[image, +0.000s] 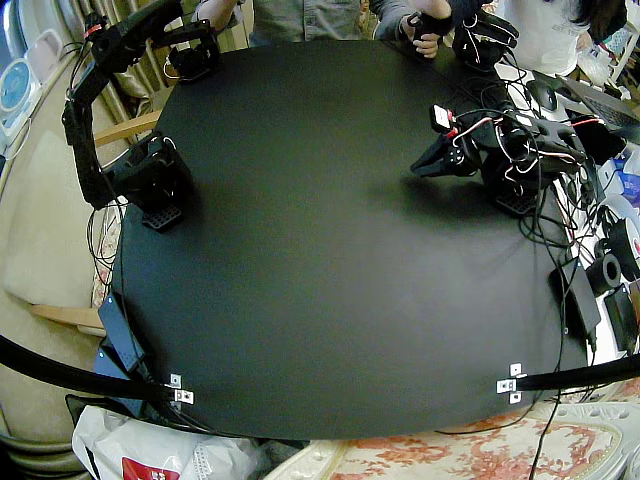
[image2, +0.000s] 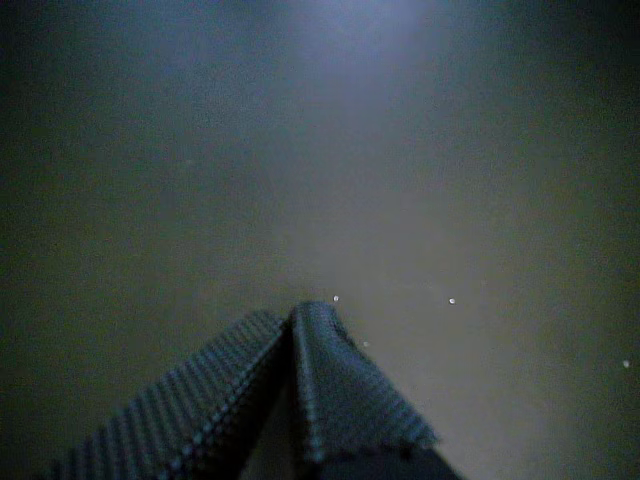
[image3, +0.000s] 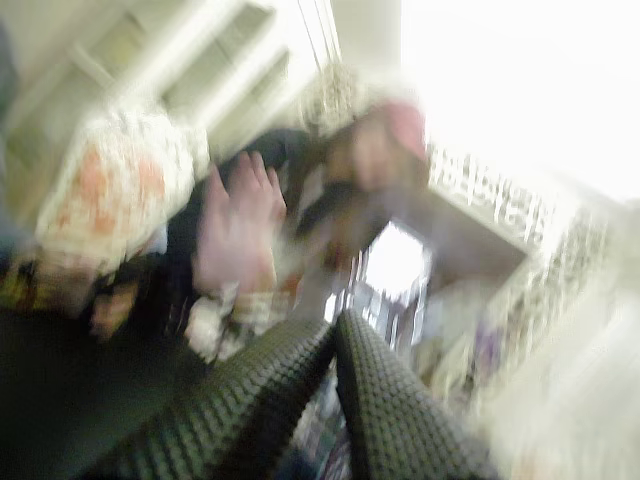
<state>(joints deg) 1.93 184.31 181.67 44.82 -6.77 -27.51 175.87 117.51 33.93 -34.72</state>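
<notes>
Both left gripper (image2: 300, 310) and right gripper (image3: 335, 320) are pressed together, empty. Your right, at right in the fixed view, hangs close to the table (image2: 420, 150); dipping could jam it.

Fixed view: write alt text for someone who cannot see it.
On a round black table, the right arm's pincer sits low over the surface, shut; the left arm's pincer is raised near the far edge. People stand behind.

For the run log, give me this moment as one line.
left gripper: shut, raised, view blurred | right gripper: shut, low over table | both hold nothing
</notes>
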